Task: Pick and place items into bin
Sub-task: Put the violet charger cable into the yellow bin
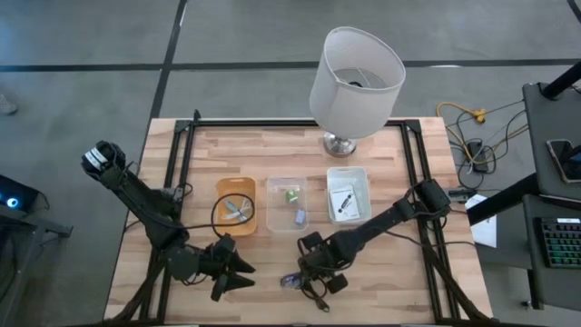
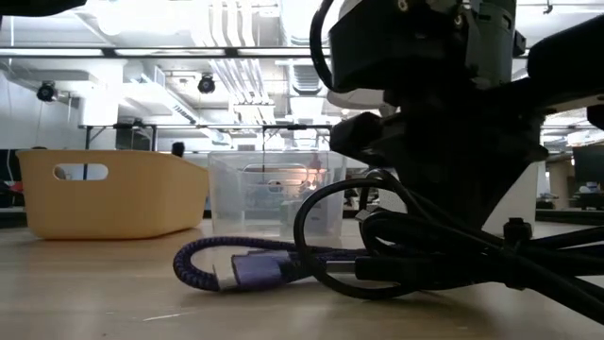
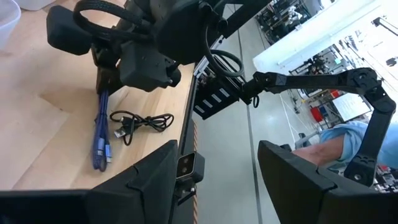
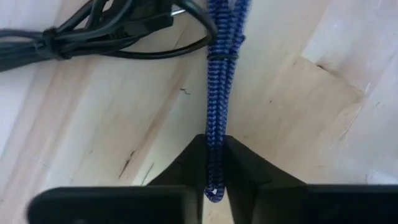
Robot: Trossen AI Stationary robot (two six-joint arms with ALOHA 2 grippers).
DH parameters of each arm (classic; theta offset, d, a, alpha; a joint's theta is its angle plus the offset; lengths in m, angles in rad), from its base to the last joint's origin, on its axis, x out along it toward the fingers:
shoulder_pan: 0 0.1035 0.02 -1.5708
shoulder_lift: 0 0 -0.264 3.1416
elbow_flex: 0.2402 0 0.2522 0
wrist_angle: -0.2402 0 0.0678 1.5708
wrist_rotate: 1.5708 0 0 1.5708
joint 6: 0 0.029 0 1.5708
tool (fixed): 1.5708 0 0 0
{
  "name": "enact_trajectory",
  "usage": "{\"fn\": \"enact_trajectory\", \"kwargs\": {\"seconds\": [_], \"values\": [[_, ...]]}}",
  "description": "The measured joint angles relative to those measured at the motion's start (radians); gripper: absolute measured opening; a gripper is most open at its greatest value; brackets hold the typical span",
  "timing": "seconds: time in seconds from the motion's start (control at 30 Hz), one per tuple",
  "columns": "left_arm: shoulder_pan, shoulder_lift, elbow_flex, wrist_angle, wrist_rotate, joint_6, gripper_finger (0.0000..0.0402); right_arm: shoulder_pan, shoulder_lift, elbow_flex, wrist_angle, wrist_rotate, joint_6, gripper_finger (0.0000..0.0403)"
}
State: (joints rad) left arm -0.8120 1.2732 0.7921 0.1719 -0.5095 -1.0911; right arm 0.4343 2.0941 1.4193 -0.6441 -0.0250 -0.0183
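A purple braided cord, bundled in several strands (image 1: pixel 291 282) (image 2: pixel 255 266) (image 3: pixel 99 137), lies on the table near its near edge. A black cord (image 1: pixel 318 296) (image 3: pixel 140 121) (image 4: pixel 87 31) lies coiled beside it. My right gripper (image 1: pixel 309 271) (image 4: pixel 214 167) (image 3: pixel 146 50) stands over the purple cord and is shut on it. My left gripper (image 1: pixel 243 274) (image 3: pixel 227 180) is open, left of the cords, and touches nothing. My right gripper pinches the purple cord bundle near one looped end (image 4: pixel 214 127) between its two fingers (image 4: pixel 186 163), taking several strands together. The fingers come from above, pointing down, one on either side of the bundle. The rest of the cord (image 2: pixel 236 269) lies on the table.
Three bins stand in a row mid-table: orange (image 1: pixel 221 191) (image 2: pixel 113 194), clear (image 1: pixel 272 186) (image 2: pixel 226 189) with small pieces, white (image 1: pixel 363 177) with a packet. A large white lamp (image 1: pixel 356 82) stands at the far edge. The table's near edge (image 3: pixel 186 124) is close to the cords.
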Motion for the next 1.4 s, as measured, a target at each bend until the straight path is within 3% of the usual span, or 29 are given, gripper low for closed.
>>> {"fn": "enact_trajectory", "kwargs": {"seconds": [0.23, 0.4, 0.6, 0.73, 0.9, 1.1, 1.27, 1.4], "values": [[0.0, 0.0, 0.0, -0.003, -0.005, 0.021, 0.0208, 0.0, 0.003, 0.043, -0.059, -0.021, 0.133, 0.0014], [-0.005, -0.015, 0.003, -0.048, -0.102, 0.031, 0.0199, -0.002, -0.049, 0.141, -0.067, 0.032, 0.31, 0.0013], [-0.066, -0.114, 0.159, -0.492, -0.285, 0.046, 0.014, -0.079, -0.086, 0.288, -0.055, 0.054, 0.641, 0.0013], [-0.102, -0.171, 0.275, -0.754, -0.389, 0.058, 0.01, -0.149, -0.068, 0.372, -0.018, 0.041, 0.777, 0.0013], [-0.118, -0.203, 0.338, -0.944, -0.383, 0.058, 0.0069, -0.237, 0.007, 0.457, 0.115, 0.002, 0.882, 0.0013], [-0.145, -0.218, 0.349, -1.157, -0.376, -0.012, 0.0018, -0.309, 0.162, 0.651, 0.192, 0.001, 0.941, 0.0013], [-0.15, -0.215, 0.38, -1.336, -0.374, -0.088, 0.0002, -0.338, 0.312, 0.829, 0.117, 0.021, 0.999, 0.0013], [-0.153, -0.214, 0.394, -1.488, -0.335, -0.168, 0.0, -0.343, 0.381, 0.926, -0.052, 0.16, 1.026, 0.0013]]}}
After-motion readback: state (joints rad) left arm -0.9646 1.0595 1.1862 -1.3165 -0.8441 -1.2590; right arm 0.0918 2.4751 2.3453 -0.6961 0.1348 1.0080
